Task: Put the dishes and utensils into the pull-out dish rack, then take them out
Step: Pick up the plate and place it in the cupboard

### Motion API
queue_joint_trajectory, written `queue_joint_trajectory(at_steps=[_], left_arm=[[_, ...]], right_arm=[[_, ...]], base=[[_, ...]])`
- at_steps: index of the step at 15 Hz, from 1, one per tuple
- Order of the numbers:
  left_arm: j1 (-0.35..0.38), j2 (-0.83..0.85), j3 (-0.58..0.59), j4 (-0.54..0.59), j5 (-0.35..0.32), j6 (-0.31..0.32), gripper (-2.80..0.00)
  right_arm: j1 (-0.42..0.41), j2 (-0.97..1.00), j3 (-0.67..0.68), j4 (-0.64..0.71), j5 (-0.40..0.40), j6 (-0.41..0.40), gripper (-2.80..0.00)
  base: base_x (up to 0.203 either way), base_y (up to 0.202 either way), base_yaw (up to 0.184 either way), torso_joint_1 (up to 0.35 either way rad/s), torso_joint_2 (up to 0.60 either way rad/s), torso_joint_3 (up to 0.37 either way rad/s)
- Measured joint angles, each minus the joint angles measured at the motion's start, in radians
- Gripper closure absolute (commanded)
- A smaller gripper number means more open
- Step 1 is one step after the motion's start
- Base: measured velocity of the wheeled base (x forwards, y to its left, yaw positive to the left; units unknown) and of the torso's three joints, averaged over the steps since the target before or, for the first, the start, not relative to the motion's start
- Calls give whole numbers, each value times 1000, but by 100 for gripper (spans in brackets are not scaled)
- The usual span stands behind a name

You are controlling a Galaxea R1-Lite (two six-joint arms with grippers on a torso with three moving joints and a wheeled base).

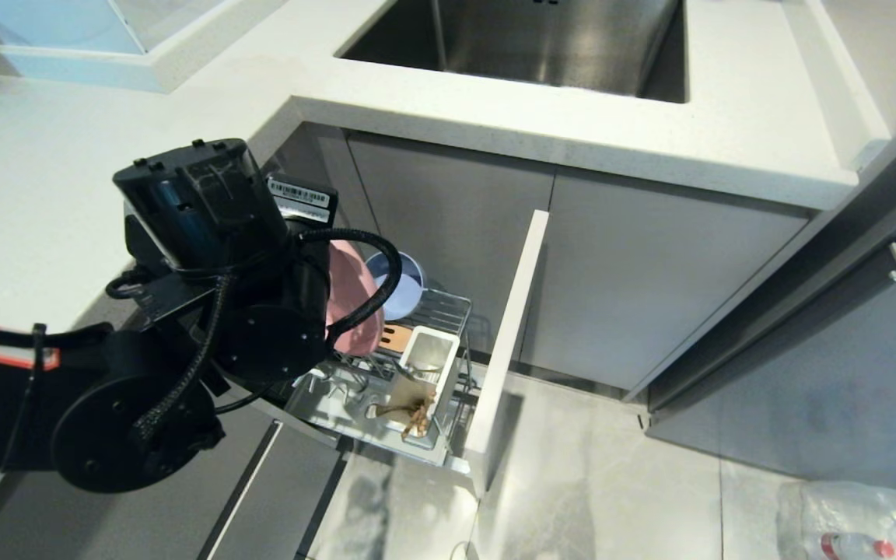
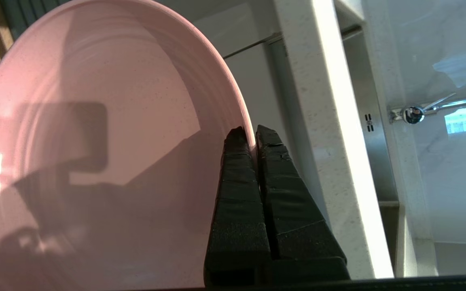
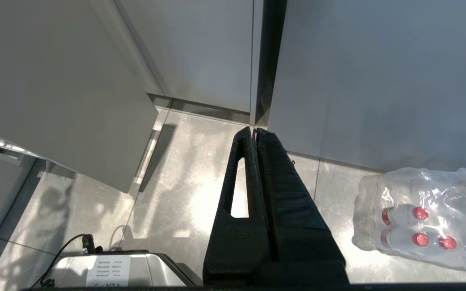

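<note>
Kitchen, white worktop (image 1: 67, 194) upper left. Left tool (image 2: 253, 135) clamped on pink plate (image 2: 95, 161) rim, held edge-up over pull-out dish rack (image 1: 386, 389) at frame centre, probably to clear prongs. Right tool (image 3: 255, 133) closed, empty.

You've a speckled matte pink plate (image 2: 95, 141); a blue-grey bowl (image 1: 400, 285); a chrome wire rack (image 1: 448, 311) with white utensil cup (image 1: 426, 373); pale speckled worktop (image 1: 572, 124); grey cabinet fronts (image 1: 650, 280).

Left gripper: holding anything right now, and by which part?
Yes. The left gripper is shut on the pink plate, pinching its rim. The right gripper is shut and holds nothing.
</note>
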Motion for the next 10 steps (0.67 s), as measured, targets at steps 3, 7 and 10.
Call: queue_joint_trajectory(at_steps=[3,7,10], left_arm=[[11,4,48,-9,-28,-58,0],[46,22,94,-78,-65,-75,0],[71,45,113,-96,-93,-107,0]], right_arm=[[0,0,0,0,0,0,0],[0,0,0,0,0,0,0],[0,0,0,0,0,0,0]], base=[[0,0,0,0,0,0],[0,0,0,0,0,0],[0,0,0,0,0,0]])
